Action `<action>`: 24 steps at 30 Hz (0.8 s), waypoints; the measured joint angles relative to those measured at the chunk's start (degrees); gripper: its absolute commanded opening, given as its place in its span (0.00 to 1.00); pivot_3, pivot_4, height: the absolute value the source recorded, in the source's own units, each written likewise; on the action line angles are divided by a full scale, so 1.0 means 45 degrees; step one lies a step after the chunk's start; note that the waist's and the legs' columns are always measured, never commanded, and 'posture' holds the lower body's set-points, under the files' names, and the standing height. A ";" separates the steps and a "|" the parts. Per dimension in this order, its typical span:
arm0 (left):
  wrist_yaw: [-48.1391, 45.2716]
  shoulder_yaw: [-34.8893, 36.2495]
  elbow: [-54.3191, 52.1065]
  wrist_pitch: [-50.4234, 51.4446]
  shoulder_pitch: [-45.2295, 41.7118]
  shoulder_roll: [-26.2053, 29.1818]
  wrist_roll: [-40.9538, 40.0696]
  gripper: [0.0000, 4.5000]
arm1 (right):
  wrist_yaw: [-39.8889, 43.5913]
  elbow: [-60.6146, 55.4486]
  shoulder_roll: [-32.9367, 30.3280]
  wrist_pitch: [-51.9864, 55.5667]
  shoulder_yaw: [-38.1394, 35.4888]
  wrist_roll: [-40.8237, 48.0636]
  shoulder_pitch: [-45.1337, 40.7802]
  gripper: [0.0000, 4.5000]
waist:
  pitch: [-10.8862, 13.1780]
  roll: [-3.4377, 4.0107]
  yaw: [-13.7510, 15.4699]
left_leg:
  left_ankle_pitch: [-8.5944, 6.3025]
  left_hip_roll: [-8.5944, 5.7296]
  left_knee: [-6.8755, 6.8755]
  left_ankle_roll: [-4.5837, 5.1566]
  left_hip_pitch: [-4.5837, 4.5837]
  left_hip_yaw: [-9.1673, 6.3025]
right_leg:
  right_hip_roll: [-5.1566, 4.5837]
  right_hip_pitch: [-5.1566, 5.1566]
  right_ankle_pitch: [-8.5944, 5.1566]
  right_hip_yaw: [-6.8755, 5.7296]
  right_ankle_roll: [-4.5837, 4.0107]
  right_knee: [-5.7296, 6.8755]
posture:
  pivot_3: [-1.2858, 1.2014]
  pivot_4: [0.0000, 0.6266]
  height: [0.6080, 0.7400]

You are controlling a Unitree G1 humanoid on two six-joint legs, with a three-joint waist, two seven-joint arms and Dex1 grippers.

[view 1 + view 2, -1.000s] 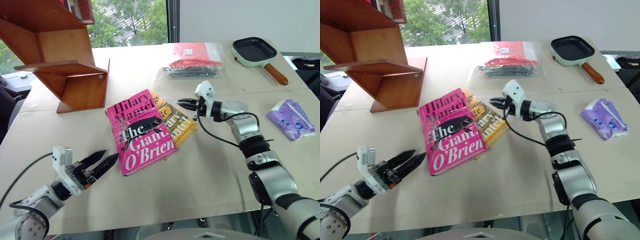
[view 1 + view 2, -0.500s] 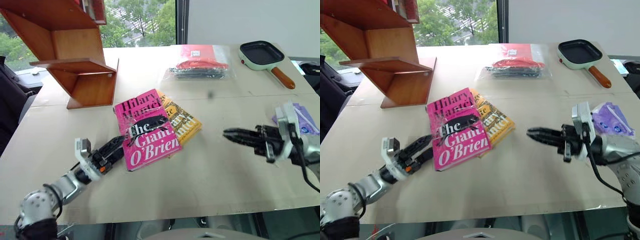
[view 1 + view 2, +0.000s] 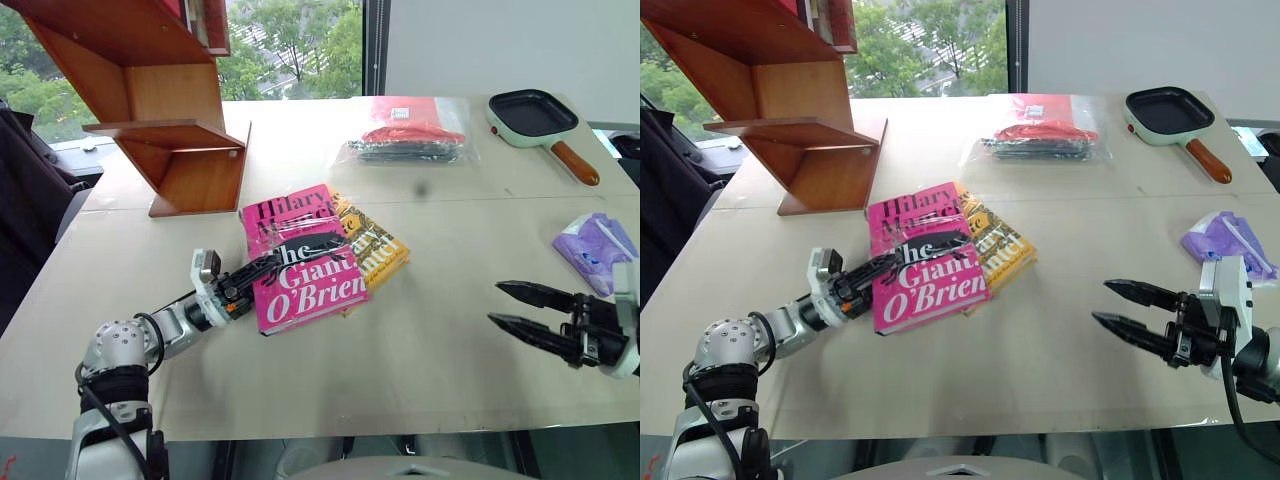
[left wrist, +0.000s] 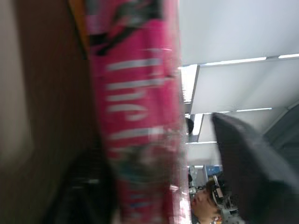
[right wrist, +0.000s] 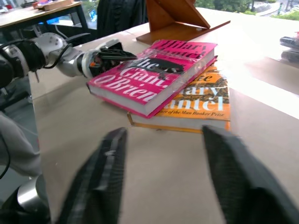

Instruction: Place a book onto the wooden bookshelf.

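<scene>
You have two books on the surface (image 3: pixel 420 330): one pink book (image 3: pixel 303 259) lying on top of one yellow-orange book (image 3: pixel 376 246), both just in front of the wooden bookshelf (image 3: pixel 150 90). That bookshelf counts as one. Beyond the books, to their right, you see one clear plastic bag (image 3: pixel 410 132) with red and dark contents, and one frying pan (image 3: pixel 543 118) with a wooden handle. One purple packet (image 3: pixel 593 250) lies well to the right of the books. You have two end effectors: one left end effector (image 3: pixel 262 271), one right end effector (image 3: pixel 512 306).
</scene>
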 measured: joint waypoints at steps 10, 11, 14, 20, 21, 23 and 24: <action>-0.0212 0.0679 -0.0184 0.0326 -0.0044 -0.0424 0.0579 0.08 | 0.0222 0.0206 -0.0040 -0.0584 0.0052 0.0382 -0.0318 1.00 | -0.0002 0.0000 0.0021 | 0.0000 0.0000 0.0002 0.0000 -0.0002 -0.0002 | -0.0006 0.0007 0.0000 -0.0001 0.0001 -0.0003 | 0.52 0.24 0.85; -0.0049 0.0920 -0.0419 0.0345 0.0072 -0.0580 0.0562 0.08 | 0.0252 0.0320 -0.0063 -0.0616 0.0089 0.0382 -0.0389 1.00 | -0.0001 -0.0002 0.0011 | -0.0001 0.0000 0.0002 0.0000 -0.0003 -0.0002 | -0.0006 0.0006 -0.0001 0.0000 0.0001 -0.0006 | 0.52 0.24 0.85; 0.0593 0.1443 -0.1453 0.0466 0.0458 -0.1038 0.0219 0.08 | 0.0390 0.0619 -0.0224 -0.0618 0.0157 0.0384 -0.0455 1.00 | 0.0027 -0.0045 -0.0012 | -0.0001 0.0001 0.0003 0.0001 -0.0020 -0.0005 | -0.0005 -0.0007 0.0000 -0.0003 0.0001 -0.0012 | 0.52 0.24 0.85; 0.2386 0.1642 -0.9140 -0.1007 -0.1500 -0.0237 -0.0463 0.08 | 0.0470 0.2365 -0.0833 -0.0614 0.0184 0.0820 -0.3066 1.00 | 0.0199 -0.0304 -0.0006 | 0.0000 0.0012 0.0053 -0.0006 -0.0051 -0.0012 | 0.0001 0.0001 0.0014 -0.0031 -0.0004 -0.0032 | 0.52 0.24 0.85; 0.2549 0.1641 -0.9762 -0.1348 -0.1943 0.0073 -0.0350 0.08 | 0.0526 0.2609 -0.0828 -0.0652 0.0287 0.0794 -0.3362 1.00 | 0.0184 -0.0282 -0.0024 | 0.0000 0.0012 0.0051 -0.0005 -0.0034 0.0004 | 0.0001 0.0014 0.0014 -0.0018 -0.0002 -0.0037 | 0.52 0.24 0.85; 0.2782 0.1285 -1.1105 -0.2520 -0.3260 0.0959 0.0555 0.08 | 0.0586 0.3646 -0.0740 -0.0901 0.0778 0.0464 -0.4371 1.00 | 0.0181 -0.0260 -0.0066 | 0.0000 0.0012 0.0036 -0.0003 -0.0033 0.0037 | 0.0003 -0.0001 0.0014 0.0005 0.0000 -0.0048 | 0.52 0.24 0.85; 0.2682 0.0782 -1.1562 -0.3186 -0.3675 0.1672 0.1479 0.08 | 0.0632 0.4108 -0.0660 -0.1073 0.1003 0.0292 -0.4839 1.00 | 0.0186 -0.0263 -0.0127 | 0.0002 0.0013 0.0012 -0.0004 -0.0031 0.0052 | 0.0006 -0.0010 0.0014 0.0018 0.0000 -0.0046 | 0.52 0.24 0.85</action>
